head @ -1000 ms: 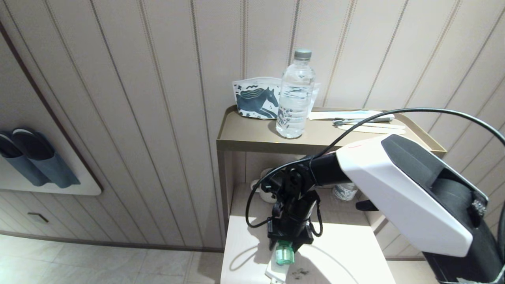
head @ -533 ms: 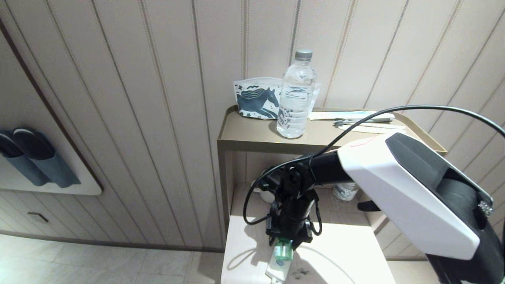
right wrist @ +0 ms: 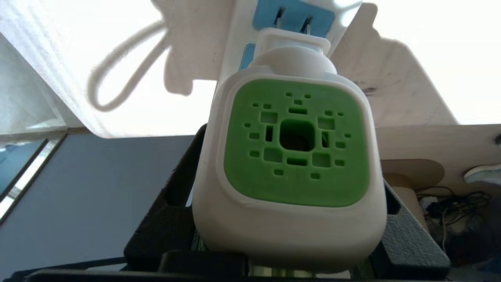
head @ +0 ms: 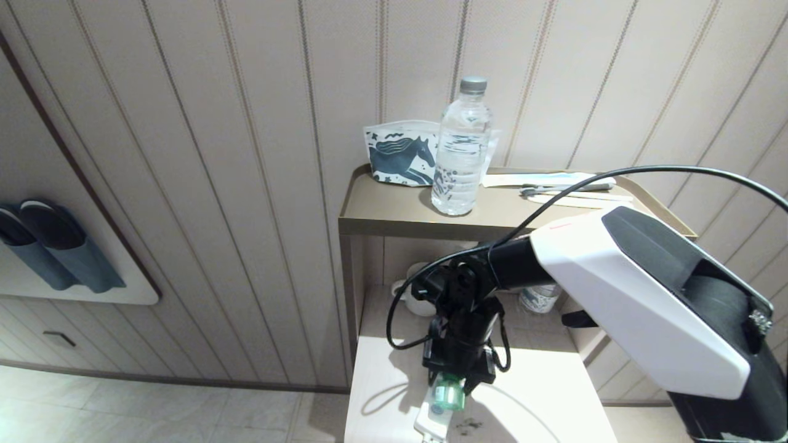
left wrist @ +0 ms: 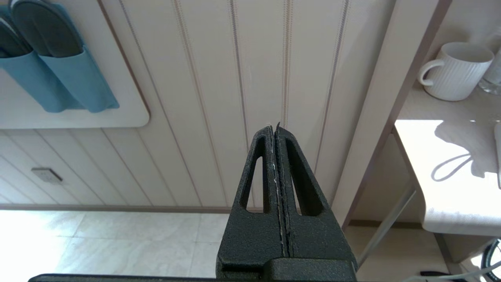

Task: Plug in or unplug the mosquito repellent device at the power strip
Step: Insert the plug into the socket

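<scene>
Right gripper (head: 457, 383) clamps the small white-and-green mosquito repellent device (right wrist: 289, 164), prongs just over a pale blue socket of the long white power strip (right wrist: 274, 19) at the table's near edge; left gripper (left wrist: 276, 156) hangs clenched, empty, off left.

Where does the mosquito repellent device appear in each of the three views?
Head view: mosquito repellent device near the bottom edge, under the right hand, above the power strip.
Left wrist view: not in it.
Right wrist view: the device fills the centre.
Shared landmark: the power strip, seen in head and right wrist views.
</scene>
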